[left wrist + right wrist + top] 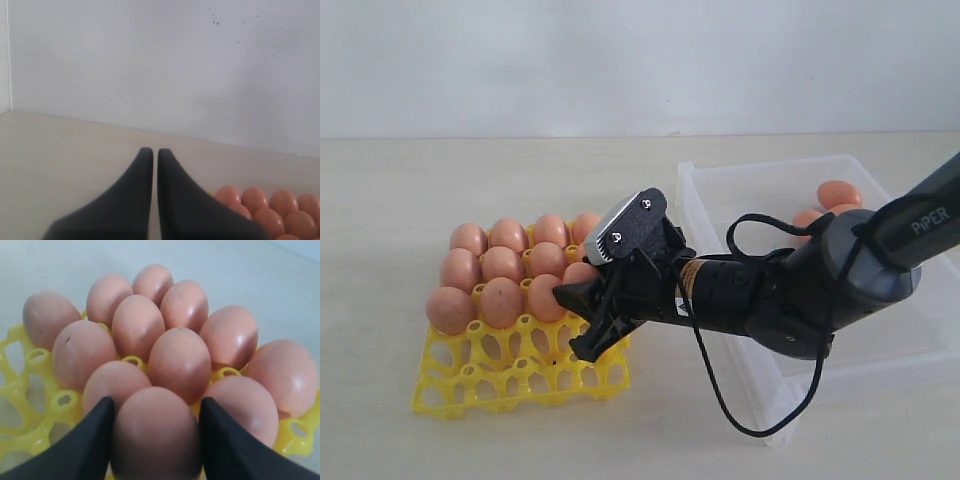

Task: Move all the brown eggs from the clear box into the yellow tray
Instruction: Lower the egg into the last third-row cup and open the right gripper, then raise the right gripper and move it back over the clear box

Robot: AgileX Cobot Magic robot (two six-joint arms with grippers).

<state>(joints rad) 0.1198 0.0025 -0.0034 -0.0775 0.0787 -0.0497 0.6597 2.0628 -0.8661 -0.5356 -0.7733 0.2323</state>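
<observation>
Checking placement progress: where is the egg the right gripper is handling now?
The egg sits between the right gripper fingers, over the yellow tray beside the eggs already seated there, at the tray's edge nearest the clear box.

Two black tapered fingers of the left gripper are seen nearly touching at lower centre; smooth orange-brown oval eggs are clustered at lower right.

The right pincer sits over the tray's right edge, one egg between its fingers. Further eggs fill the cups beyond and left of it; nearer cups stand vacant. The box lies behind the pincer, to its right, holding eggs at the far side.
</observation>
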